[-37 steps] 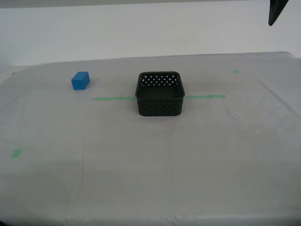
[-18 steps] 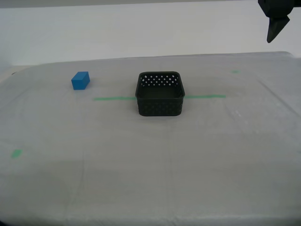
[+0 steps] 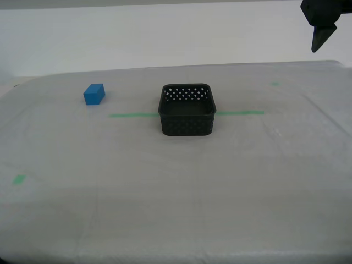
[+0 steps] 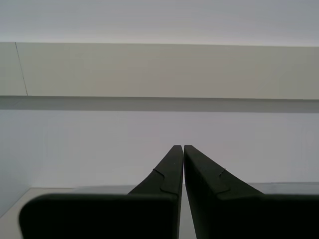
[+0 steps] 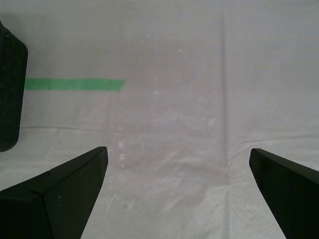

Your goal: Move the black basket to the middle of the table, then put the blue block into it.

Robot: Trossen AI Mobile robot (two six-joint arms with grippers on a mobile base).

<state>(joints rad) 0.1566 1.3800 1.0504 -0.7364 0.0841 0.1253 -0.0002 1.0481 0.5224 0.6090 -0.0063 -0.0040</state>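
- The basket (image 3: 187, 110) sits mid-tabletop (image 3: 176, 209), just beside your first tool (image 5: 177, 184), which is wide open.
- Your second tool (image 4: 180, 169) is pinched, holding nothing.
- Next, I think: grab the block (image 3: 94, 94), well apart from both.

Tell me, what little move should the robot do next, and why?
Probably reach for the blue block next. The black basket already sits mid-table on the green tape line, empty, and the block lies apart toward the exterior view's left. My first gripper is open with nothing in it; my second gripper is shut and empty.
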